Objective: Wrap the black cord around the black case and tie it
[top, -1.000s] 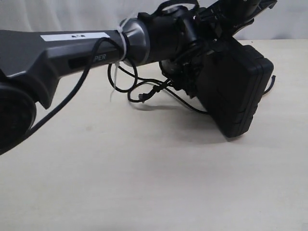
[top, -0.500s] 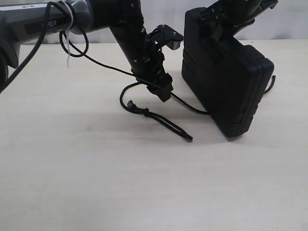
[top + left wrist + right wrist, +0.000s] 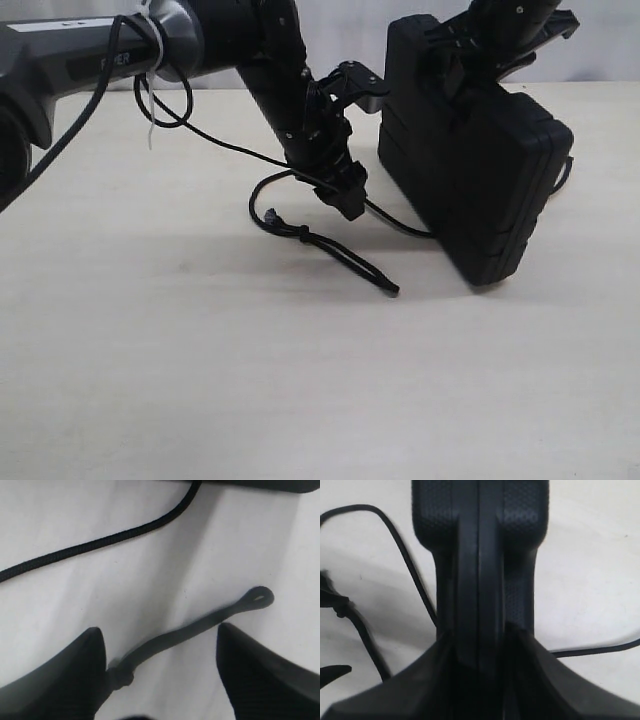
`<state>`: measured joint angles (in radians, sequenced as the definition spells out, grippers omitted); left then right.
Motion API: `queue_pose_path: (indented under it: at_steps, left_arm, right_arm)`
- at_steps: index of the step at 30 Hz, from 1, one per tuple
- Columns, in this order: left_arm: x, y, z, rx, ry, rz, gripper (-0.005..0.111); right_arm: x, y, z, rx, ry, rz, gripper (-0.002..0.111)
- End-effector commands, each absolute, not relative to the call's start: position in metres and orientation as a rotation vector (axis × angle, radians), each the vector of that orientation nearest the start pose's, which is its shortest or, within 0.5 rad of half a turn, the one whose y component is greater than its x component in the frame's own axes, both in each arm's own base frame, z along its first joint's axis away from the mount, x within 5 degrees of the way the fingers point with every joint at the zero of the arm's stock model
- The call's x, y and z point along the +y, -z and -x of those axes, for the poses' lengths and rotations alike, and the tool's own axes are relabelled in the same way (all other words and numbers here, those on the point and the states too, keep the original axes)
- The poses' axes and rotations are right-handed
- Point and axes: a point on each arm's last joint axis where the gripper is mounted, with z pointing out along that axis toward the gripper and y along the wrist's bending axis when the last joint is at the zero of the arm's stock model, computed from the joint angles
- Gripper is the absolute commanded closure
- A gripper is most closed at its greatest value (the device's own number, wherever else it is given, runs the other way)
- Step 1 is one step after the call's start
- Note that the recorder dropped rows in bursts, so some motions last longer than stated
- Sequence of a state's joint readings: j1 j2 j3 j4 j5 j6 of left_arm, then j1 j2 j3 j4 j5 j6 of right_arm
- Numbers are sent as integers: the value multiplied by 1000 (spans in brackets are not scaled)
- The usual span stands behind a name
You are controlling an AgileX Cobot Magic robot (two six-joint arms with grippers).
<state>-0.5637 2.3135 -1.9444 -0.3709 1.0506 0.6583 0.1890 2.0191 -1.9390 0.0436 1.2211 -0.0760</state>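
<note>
The black cord (image 3: 345,261) lies slack on the table (image 3: 200,380) beside the tilted black case (image 3: 485,190), clamped at its top by the right gripper (image 3: 466,58). The left gripper (image 3: 350,207) hangs spread over the cord's knotted end; centre it before closing.

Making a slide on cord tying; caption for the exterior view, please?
Right tool holds the black case tilted on edge; open left tool hangs over the black cord on the table.
</note>
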Motion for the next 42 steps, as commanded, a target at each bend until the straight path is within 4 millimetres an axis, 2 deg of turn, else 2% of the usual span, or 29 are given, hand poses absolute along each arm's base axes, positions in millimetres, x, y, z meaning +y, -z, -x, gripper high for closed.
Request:
queue_pose_path:
  at_steps: [1,26,34,42]
  left_arm:
    - [-290,-175,-397,2429,486,-1462,47]
    - [-288,-174,-397,2431,463,-1477,47]
    - [-287,-173,-396,2442,455,-1496,47]
    - [-286,-173,-394,2460,461,-1504,47]
  right_arm:
    - [86,-316,-433,2707,-119,359,73]
    - [83,-319,-434,2695,-59,367,73]
    - [82,-332,-428,2664,-60,363,73]
    - [81,-330,-428,2670,-49,365,73]
